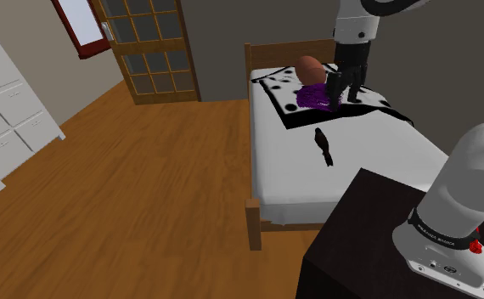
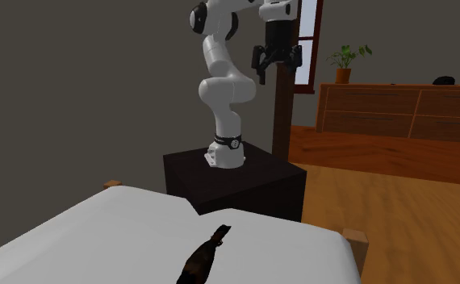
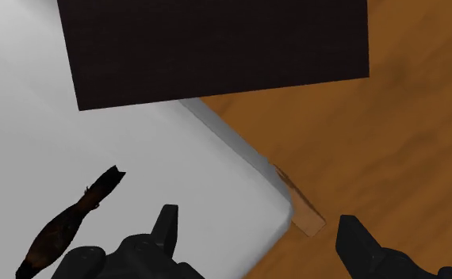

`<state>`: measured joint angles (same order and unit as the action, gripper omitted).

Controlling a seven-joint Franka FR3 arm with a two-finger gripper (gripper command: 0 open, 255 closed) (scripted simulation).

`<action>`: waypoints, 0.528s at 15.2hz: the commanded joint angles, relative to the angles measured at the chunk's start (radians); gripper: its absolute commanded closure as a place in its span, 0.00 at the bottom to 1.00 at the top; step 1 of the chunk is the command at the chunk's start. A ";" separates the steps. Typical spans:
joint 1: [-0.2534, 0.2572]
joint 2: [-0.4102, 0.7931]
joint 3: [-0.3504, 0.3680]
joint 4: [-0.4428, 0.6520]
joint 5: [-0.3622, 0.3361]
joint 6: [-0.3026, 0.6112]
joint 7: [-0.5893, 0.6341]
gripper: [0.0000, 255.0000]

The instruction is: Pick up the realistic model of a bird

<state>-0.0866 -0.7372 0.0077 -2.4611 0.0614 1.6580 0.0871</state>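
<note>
The bird model [image 1: 323,144] is small, dark brown to black with a long tail. It lies flat on the white bed [image 1: 359,157], near the bed's foot end and close to the stand. In the second exterior view the bird [image 2: 204,256] lies in the foreground, while my gripper [image 2: 277,68] hangs high in the air above the stand, open and holding nothing. In the shoulder view the gripper [image 1: 344,95] appears well above the bed. In the wrist view the bird [image 3: 70,222] lies off to the side of one of my fingers [image 3: 166,228], far below them and not between them.
The black stand box [image 3: 216,47] abuts the bed's foot end between its wooden posts [image 3: 304,210]. A black-and-white patterned cloth [image 1: 359,106], a purple object [image 1: 317,98] and a brown oval cushion [image 1: 310,70] lie by the headboard. A wooden floor [image 1: 147,187] borders the bed.
</note>
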 commanded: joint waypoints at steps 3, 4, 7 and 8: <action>-0.041 0.069 -0.040 -0.055 -0.015 0.136 -0.004 0.00; -0.050 0.091 -0.050 -0.064 -0.018 0.170 -0.004 0.00; -0.076 0.166 -0.080 -0.084 -0.023 0.273 -0.006 0.00; -0.085 0.193 -0.090 -0.089 -0.024 0.307 -0.008 0.00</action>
<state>-0.1625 -0.5747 -0.0716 -2.5460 0.0389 1.9259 0.0812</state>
